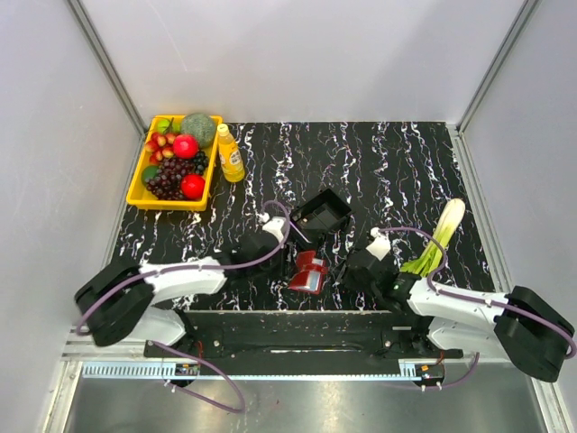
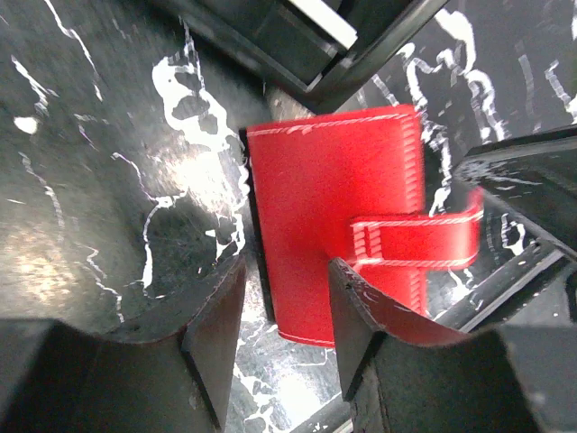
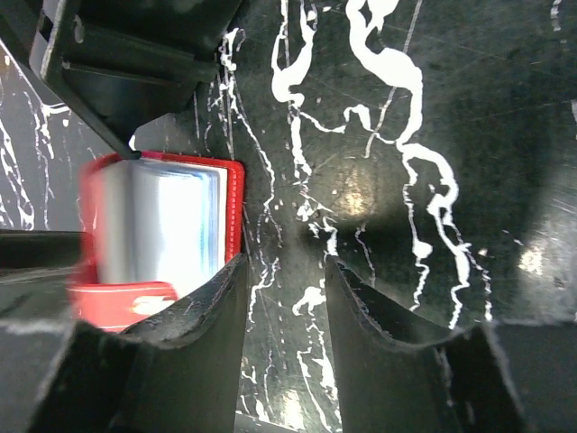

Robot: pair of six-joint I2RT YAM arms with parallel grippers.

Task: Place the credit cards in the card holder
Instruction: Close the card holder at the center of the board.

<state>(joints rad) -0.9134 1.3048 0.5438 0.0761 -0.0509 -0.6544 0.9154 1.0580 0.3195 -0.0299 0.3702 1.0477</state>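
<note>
Both of your grippers stand released, jaws apart and nothing between the pads. Your left gripper hangs over the left edge of the card holder; in its wrist view that edge shows in the gap between the fingers, and the red leather runs on under the right-hand finger, with the stitched strap lying across the panel. Your right gripper sits just beside the holder's other side, and only bare black marbled table shows between its fingers.

You find the holder flat on the table near the front edge, between the two grippers and just in front of the black box-like tray. The clear plastic card sleeves show as a pale grey-blue stack in the holder, framed by its red rim. That part of the right wrist view is blurred, so you cannot tell whether any credit cards sit in the sleeves.

Well apart at the far left stand a yellow fruit tray and a small bottle; a leek lies beside your right arm.
</note>
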